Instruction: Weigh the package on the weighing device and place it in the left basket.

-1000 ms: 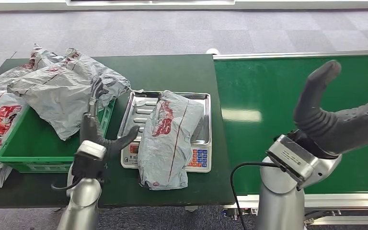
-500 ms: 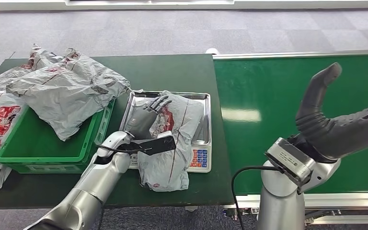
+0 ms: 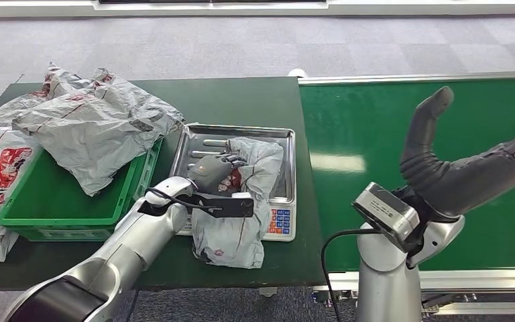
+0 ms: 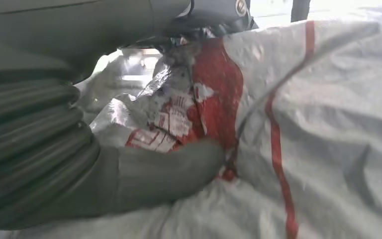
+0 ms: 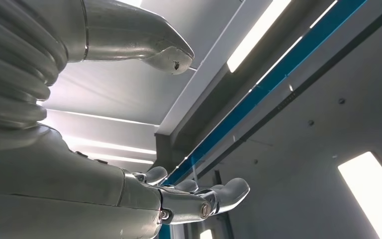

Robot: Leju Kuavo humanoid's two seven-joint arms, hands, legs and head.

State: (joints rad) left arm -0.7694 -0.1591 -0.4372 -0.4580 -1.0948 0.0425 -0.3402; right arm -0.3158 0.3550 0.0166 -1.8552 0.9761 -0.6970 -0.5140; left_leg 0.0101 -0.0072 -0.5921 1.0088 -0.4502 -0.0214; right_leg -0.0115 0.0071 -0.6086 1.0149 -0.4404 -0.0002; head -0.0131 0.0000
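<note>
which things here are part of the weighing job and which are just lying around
Job: package, scale, green basket, left hand gripping the package.
Lying about: piled packages, conveyor belt, right hand raised, holding nothing.

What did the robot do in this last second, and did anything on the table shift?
The left hand swung from beside the green plastic basket over onto the grey plastic mailer package on the steel weighing scale and closed its fingers on it, bunching its top end. The raised, open right hand and the piled grey packages barely changed.
</note>
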